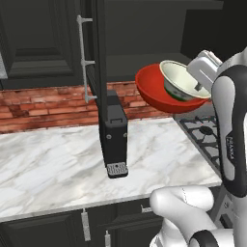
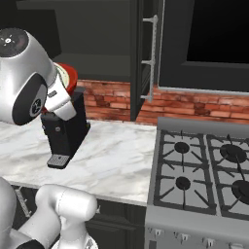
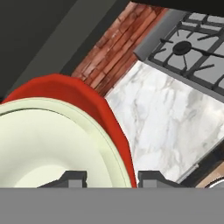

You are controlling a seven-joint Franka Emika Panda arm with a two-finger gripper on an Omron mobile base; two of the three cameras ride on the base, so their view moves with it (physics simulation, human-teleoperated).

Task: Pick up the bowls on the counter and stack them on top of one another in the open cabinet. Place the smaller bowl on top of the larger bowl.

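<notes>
My tool (image 3: pixel 109 177) is closed on the rims of both bowls at once: one fingertip (image 3: pixel 72 177) sits inside the cream bowl (image 3: pixel 48 148), the other (image 3: pixel 153 177) outside the red bowl (image 3: pixel 103 109), so the two rims are pinched together between them. In the left base view the cream bowl (image 1: pixel 182 79) is nested in the red bowl (image 1: pixel 154 89), and the pair is tilted steeply, the openings facing up and toward my arm. They hang in the air, clear of the surface (image 1: pixel 58 164), above the part of it well left of the stove (image 1: pixel 207 135).

Below and left of the bowls, a black coffee machine (image 1: pixel 115 135) stands on the surface near its back edge, against the brick wall (image 1: pixel 43 103). From the right base view the red bowl (image 2: pixel 70 78) shows as a sliver behind my arm, just above that machine (image 2: pixel 65 129).

Farther back and higher, the cabinet (image 1: pixel 144 58) stands open, its door (image 1: pixel 99 53) swung out edge-on with the silver bar handle (image 1: pixel 83 58) on it. The bowls are level with the cabinet's dark shelf, in front of its opening; I cannot tell whether they touch it.
</notes>
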